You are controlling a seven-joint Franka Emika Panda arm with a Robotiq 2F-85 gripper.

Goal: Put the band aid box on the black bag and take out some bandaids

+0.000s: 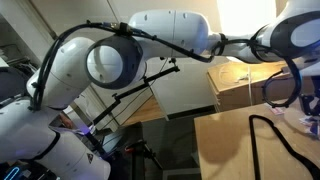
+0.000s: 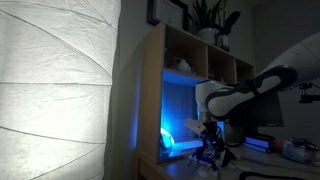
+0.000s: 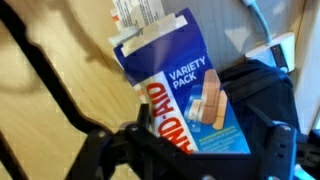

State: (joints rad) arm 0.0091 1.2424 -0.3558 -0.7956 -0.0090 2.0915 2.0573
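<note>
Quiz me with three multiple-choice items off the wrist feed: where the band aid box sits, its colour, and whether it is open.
1. Where does the band aid box lie?
A. On a shelf.
B. Lower end on the black bag, top end over the wooden tabletop.
C. Upright on the floor.

2. What colour is its face?
A. Green.
B. Yellow.
C. Blue with a white band.

3. What state is its top flap in?
A. Open, with strips poking out.
B. Taped shut.
C. Torn off.

Answers: B, since the wrist view shows its lower corner overlapping the bag. C, since white lettering sits on blue and red lettering on white. A, since the flap stands up with white strips past it.
</note>
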